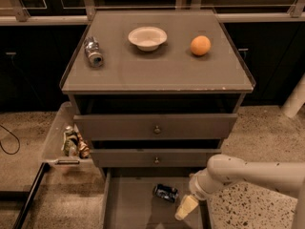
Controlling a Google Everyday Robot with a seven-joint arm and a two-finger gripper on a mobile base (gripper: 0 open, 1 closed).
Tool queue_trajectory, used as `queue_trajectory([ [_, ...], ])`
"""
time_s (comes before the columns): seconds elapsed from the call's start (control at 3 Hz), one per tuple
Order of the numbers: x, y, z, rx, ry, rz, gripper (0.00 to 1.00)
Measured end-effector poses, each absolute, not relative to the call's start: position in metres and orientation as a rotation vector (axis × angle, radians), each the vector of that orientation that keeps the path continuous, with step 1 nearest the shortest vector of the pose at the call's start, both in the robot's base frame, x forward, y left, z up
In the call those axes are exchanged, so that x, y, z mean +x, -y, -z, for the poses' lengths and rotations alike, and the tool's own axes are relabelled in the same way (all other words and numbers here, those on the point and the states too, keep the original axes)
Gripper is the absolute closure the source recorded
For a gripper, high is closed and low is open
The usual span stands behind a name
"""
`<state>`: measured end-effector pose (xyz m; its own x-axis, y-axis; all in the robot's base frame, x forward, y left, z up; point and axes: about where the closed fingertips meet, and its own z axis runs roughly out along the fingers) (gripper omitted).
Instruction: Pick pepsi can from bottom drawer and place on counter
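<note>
The pepsi can [165,192] is small and dark blue, and lies on its side on the floor of the open bottom drawer [128,204]. The gripper [186,207] hangs at the end of the white arm, over the right side of that drawer, just right of and slightly below the can. It does not touch the can. The counter [157,68] is the flat grey-brown top of the cabinet, above the two knobbed drawers.
On the counter lie a silver-grey can [93,52] at the left, a white bowl [147,37] in the middle and an orange [200,45] at the right. A side tray [53,140] with small items [73,141] sticks out left of the cabinet. A white post [295,99] stands at the right.
</note>
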<state>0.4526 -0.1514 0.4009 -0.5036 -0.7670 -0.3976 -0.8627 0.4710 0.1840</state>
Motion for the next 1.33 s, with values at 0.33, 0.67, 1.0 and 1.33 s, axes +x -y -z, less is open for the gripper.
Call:
queue_trajectory([
  [0.33, 0.471, 0.153, -0.357, -1.428, -2.404, -0.472, 0.00],
  [0.67, 0.488, 0.162, -0.329, -1.431, -2.327, -0.371, 0.00],
  [1.0, 0.501, 0.180, -0.310, -1.368, -2.270, -0.329, 0.00],
  [1.33, 0.500, 0.175, -0.304, -1.378, -2.257, -0.326, 0.00],
])
